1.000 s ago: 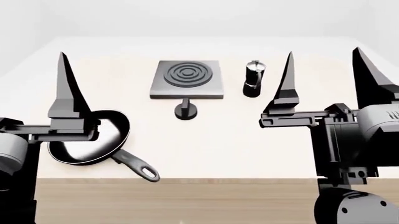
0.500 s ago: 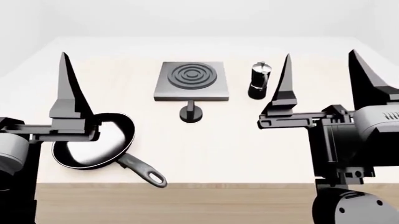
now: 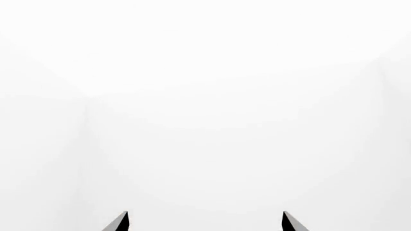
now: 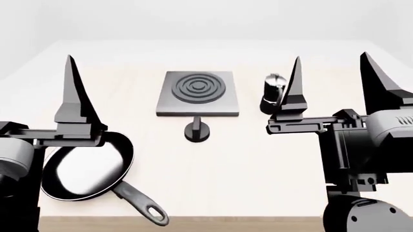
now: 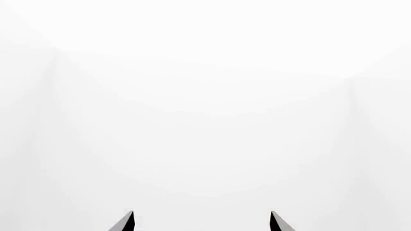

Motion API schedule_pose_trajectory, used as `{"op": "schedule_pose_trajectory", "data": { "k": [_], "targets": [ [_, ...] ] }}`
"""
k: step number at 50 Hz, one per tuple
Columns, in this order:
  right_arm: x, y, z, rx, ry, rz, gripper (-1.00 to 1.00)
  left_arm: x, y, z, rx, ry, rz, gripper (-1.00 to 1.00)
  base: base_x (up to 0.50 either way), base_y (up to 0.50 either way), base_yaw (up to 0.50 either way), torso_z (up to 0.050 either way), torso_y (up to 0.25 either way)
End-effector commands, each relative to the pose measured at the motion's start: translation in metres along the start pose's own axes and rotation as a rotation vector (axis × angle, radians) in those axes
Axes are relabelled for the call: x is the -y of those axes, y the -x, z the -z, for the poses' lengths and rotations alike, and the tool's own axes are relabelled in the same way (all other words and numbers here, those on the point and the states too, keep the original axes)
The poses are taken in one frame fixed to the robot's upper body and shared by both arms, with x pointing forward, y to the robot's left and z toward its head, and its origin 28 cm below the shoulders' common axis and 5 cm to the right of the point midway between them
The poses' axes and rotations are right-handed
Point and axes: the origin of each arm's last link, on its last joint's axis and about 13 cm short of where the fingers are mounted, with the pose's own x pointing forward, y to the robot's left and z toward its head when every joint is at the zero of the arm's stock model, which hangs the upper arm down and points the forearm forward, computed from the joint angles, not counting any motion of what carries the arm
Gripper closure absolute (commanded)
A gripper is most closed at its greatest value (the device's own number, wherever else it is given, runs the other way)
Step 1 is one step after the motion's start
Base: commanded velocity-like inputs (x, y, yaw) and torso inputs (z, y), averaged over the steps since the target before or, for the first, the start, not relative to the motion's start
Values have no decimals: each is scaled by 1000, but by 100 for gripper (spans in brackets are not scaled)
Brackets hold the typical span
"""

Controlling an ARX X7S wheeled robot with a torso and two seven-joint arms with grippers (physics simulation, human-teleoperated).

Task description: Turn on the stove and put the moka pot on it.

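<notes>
Nearest the camera, both arms are raised with their fingers pointing upward. The right gripper [image 4: 332,79] stands wide, its two black fingers well apart and holding nothing. The left gripper [image 3: 205,222] is likewise empty; its wrist view shows two fingertips set wide against blank white, though the head view shows only one of its fingers. Just behind the left arm, a black frying pan [image 4: 87,169] lies on the pale table [image 4: 245,169], handle toward the near edge. Farther on, at mid-table, the small round knob [image 4: 197,131] stands just in front of the stove [image 4: 197,93], a flat grey plate with raised rings. To the stove's right, apart from it, the moka pot [image 4: 273,93] stands upright, partly hidden behind a right finger. Judged from this layout, no step is yet done: the knob is untouched and the burner bare. The next move calls for lowering one gripper to the knob, closing round it and turning.
</notes>
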Motion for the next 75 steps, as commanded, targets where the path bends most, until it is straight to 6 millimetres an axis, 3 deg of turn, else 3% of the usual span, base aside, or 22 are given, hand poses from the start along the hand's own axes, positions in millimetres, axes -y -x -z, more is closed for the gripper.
{"op": "schedule_pose_trajectory", "data": {
  "k": [1,75],
  "targets": [
    [0,0,-1,1,-4,-3,-100,0,0,0,0,1,2,-100,238,0,0,0,0],
    [-3,-2,-4,15,-8,-32,-100,1,1,1,-7,2,12,-100,245,0,0,0,0]
  ]
}}
